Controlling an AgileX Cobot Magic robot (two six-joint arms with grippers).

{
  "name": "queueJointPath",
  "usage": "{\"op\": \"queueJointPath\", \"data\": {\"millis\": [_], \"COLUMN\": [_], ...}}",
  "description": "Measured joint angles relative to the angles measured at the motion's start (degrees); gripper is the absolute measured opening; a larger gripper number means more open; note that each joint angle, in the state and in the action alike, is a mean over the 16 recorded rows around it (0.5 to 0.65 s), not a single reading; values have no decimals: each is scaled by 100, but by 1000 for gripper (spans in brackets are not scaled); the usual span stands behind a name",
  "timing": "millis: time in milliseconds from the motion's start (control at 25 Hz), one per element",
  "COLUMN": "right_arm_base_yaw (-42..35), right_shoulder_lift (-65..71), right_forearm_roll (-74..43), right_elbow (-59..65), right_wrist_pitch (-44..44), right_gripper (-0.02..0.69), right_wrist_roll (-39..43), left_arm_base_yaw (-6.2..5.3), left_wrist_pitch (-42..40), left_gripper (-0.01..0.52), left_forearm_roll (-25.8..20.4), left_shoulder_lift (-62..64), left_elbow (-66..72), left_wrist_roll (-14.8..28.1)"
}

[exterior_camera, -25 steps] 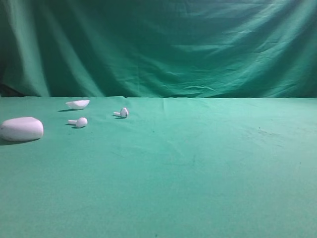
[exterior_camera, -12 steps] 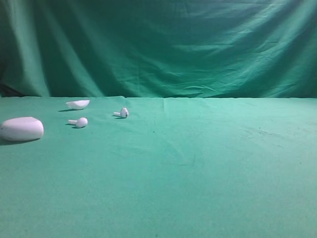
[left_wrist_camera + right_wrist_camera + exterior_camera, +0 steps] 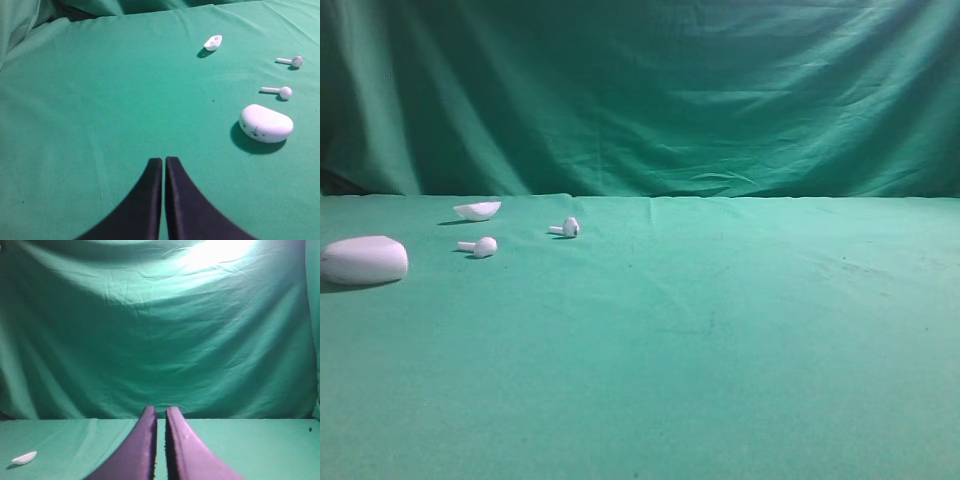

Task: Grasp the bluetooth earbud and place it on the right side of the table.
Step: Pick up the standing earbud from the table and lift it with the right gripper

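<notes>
We have not yet begun the grasp — both the left hand [image 3: 163,161] and right hand [image 3: 161,410] are pressed closed and empty, while the bluetooth earbud [image 3: 565,228] lies far left on the green surface [image 3: 740,330], so next we must reach and open.

A white oval charging case [image 3: 363,260] lies at the far left. Beyond it rests a shallow white curved shell piece [image 3: 477,210]. A wrinkled green curtain [image 3: 650,95] hangs as backdrop behind.
</notes>
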Motion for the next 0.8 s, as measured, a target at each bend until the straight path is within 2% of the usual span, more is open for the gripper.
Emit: {"op": "queueJointPath", "data": {"millis": [160, 400, 800], "right_arm_base_yaw": [-1, 0, 341], "right_shoulder_lift": [602, 2062, 5156], "right_forearm_roll": [49, 71, 259], "right_elbow": [-765, -2088, -3998], "right_wrist_pitch": [555, 2017, 3560], "right_gripper": [48, 48, 48], "right_wrist_roll": [15, -28, -929], "left_arm_base_yaw": [0, 0, 0], "left_wrist_pitch": [0, 0, 0], "left_gripper": [0, 0, 0], "left_forearm_roll": [0, 0, 0], "left_shoulder_lift": [0, 0, 0], "left_elbow": [0, 0, 0], "left_wrist_roll": [0, 0, 0]}}
